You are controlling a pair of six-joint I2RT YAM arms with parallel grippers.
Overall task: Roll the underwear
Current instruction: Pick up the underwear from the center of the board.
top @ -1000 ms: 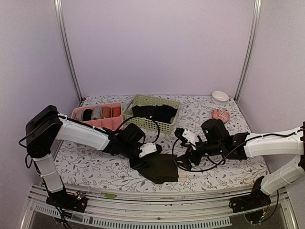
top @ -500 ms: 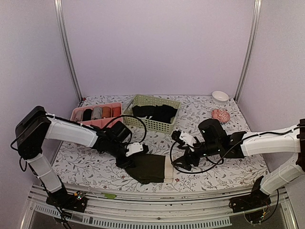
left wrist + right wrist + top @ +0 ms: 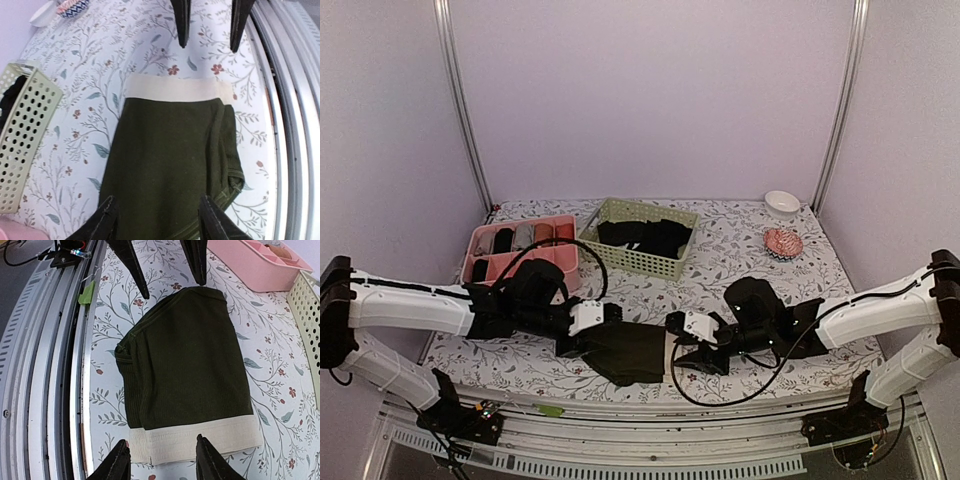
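Lying on the surface [image 3: 770,275]: the underwear [image 3: 635,352] is spread flat between the two arms, near the front edge.
Long axis: left to right, with the waistband [image 3: 195,440] turned rightward.
Left end effector [image 3: 159,222]: fingers parted, set astride the dark hem end.
Right end effector [image 3: 162,460]: fingers parted, set at the waistband.
Nearer arm: neither is judged nearer.

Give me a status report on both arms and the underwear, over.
Left gripper open, fingers straddling the dark end. Right gripper open at the waistband. Underwear lies flat, not yet rolled. Nothing on it.
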